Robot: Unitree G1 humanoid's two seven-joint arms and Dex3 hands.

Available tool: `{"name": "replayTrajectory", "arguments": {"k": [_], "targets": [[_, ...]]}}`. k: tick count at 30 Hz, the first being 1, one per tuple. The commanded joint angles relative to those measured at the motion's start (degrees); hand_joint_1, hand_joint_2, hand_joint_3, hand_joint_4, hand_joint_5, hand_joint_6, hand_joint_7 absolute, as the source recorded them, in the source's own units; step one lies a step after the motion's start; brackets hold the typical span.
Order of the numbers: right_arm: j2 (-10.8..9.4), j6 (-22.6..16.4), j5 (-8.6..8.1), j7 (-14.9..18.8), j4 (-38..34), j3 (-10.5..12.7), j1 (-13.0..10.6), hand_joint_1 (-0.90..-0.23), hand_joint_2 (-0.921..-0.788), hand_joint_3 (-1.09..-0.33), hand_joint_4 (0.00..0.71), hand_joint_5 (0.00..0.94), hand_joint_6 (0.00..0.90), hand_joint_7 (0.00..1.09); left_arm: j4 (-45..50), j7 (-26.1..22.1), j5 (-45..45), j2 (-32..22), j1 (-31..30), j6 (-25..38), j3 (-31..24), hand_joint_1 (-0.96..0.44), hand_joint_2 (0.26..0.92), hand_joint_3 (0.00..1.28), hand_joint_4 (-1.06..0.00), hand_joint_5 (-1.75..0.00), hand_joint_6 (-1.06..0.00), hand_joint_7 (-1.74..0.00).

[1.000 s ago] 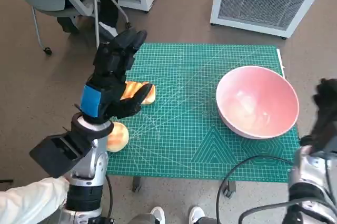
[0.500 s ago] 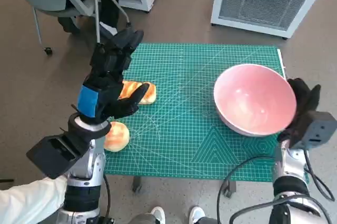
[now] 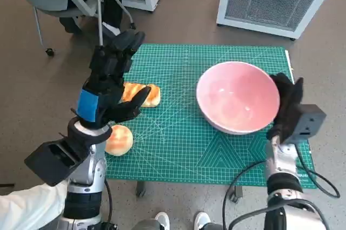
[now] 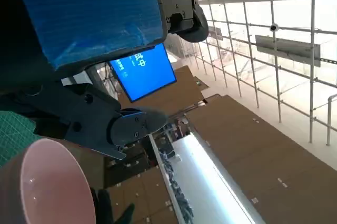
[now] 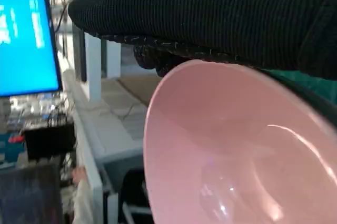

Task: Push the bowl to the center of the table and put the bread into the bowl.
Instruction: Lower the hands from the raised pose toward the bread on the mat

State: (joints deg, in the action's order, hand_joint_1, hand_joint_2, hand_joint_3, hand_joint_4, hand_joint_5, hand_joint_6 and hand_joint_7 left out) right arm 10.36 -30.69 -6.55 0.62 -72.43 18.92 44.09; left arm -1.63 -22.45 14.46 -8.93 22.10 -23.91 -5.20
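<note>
On the green cutting mat (image 3: 178, 149), the pink bowl (image 3: 238, 96) sits right of centre, upright. The right hand (image 3: 286, 106) presses flat against its outer wall, fingers straight, gripping nothing. Bowl looks rigid, smooth and probably light; likely to slide easily, or tip if pushed near the rim, so a low push suits best. Left hand (image 3: 111, 79) hovers with fingers spread and empty above the bread (image 3: 141, 94), near the mat's left edge. Bread looks soft: grasp gently across its sides. A round bun (image 3: 119, 139) lies nearer the robot.

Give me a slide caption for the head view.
Gloved right hand presses the pink bowl across the green mat; left hand hovers above the bread.
</note>
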Motion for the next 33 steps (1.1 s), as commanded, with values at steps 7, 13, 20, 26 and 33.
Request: {"name": "replayTrajectory", "arguments": {"k": [7,13,20,26,33], "targets": [[-2.28,0.86,0.73,1.00,-1.02,-1.80,1.47,-0.299,-0.921,-0.535,0.426,0.012,0.214,0.53,-0.38,0.48,-0.76,-0.71,-0.83,-0.84,-0.63,-0.25,0.802,0.55,0.00,-0.45,0.00,-0.66],[-2.86,1.04,1.41,0.73,-1.12,-3.08,2.33,-0.292,-0.921,-0.536,0.420,0.007,0.198,0.53,-1.61,0.73,-1.62,-1.01,-0.40,-1.26,-0.91,-0.25,0.805,0.54,0.00,-0.45,0.00,-0.65],[-2.85,1.08,1.95,0.87,-0.99,-4.13,2.66,-0.285,-0.921,-0.544,0.404,0.000,0.187,0.54,-3.70,1.59,-3.41,-2.04,0.51,-1.97,-1.25,-0.25,0.810,0.53,0.00,-0.45,0.00,-0.65],[-1.94,0.91,2.14,1.31,-0.65,-4.30,2.64,-0.291,-0.921,-0.544,0.407,0.003,0.185,0.54,-5.41,3.33,-6.76,-3.58,1.53,-1.89,-1.34,-0.25,0.816,0.52,-0.01,-0.46,0.00,-0.66],[0.12,-0.09,1.66,1.90,0.55,-3.66,2.65,-0.293,-0.921,-0.543,0.416,0.007,0.186,0.56,-7.97,5.40,-13.33,-7.15,3.60,-0.70,-0.63,-0.26,0.843,0.45,-0.04,-0.41,0.00,-0.66]]}}
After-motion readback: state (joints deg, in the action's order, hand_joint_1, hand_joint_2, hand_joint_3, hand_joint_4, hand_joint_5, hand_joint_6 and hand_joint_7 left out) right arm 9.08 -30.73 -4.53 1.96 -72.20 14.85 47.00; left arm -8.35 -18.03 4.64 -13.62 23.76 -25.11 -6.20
